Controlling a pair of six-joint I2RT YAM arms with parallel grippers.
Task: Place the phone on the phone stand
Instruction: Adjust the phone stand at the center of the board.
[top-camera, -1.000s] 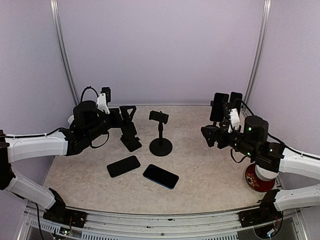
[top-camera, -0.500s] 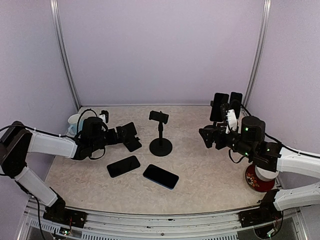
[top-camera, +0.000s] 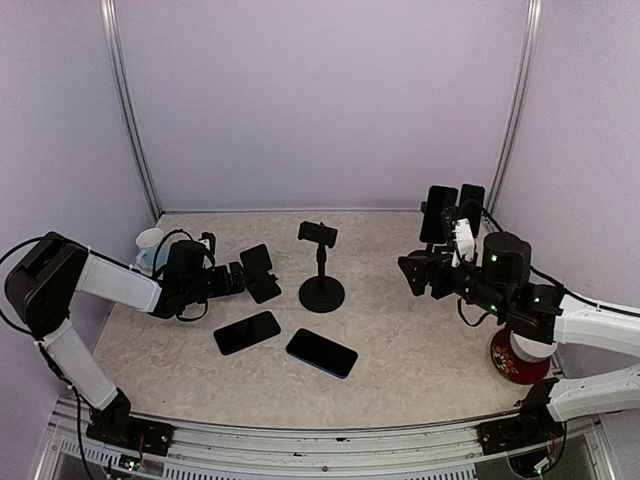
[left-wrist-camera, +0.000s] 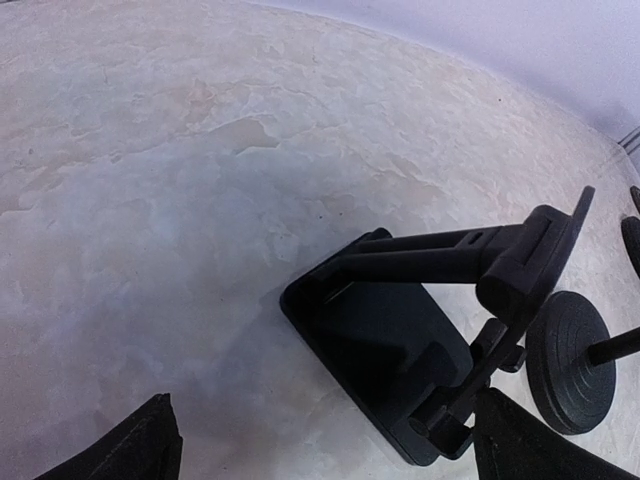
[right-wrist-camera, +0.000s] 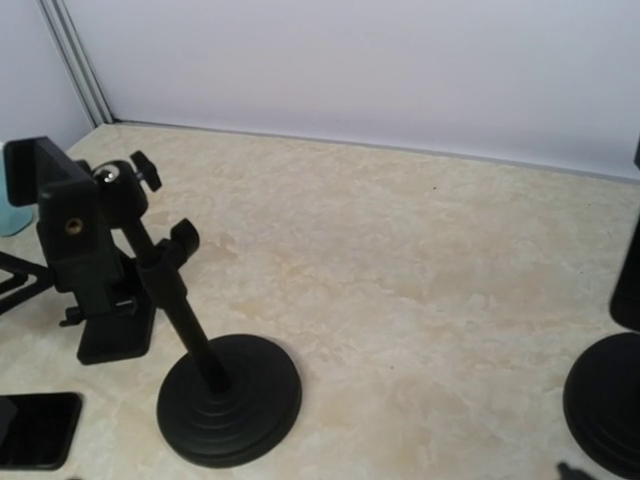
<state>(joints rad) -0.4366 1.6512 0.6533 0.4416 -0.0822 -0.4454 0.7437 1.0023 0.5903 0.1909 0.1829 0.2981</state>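
Note:
Two dark phones lie flat on the table, one at left (top-camera: 247, 332) and one nearer the middle (top-camera: 321, 352). A black folding phone stand (top-camera: 260, 274) sits just in front of my left gripper (top-camera: 233, 278), which is low over the table and open. In the left wrist view the folding stand (left-wrist-camera: 400, 345) lies ahead between the spread fingertips (left-wrist-camera: 145, 450), untouched. A black pole stand (top-camera: 321, 290) with a clamp on top is in the middle. My right gripper (top-camera: 415, 272) hovers open and empty to the right of the pole stand (right-wrist-camera: 228, 398).
A pale blue cup (top-camera: 148, 248) stands behind the left arm. Two more phones on stands (top-camera: 438, 212) are at the back right. A red bowl (top-camera: 520, 357) sits by the right arm's base. Purple walls close off three sides.
My left arm has dropped low to the table and drawn back leftward, still open, leaving the folding stand on the table. The right arm has barely moved.

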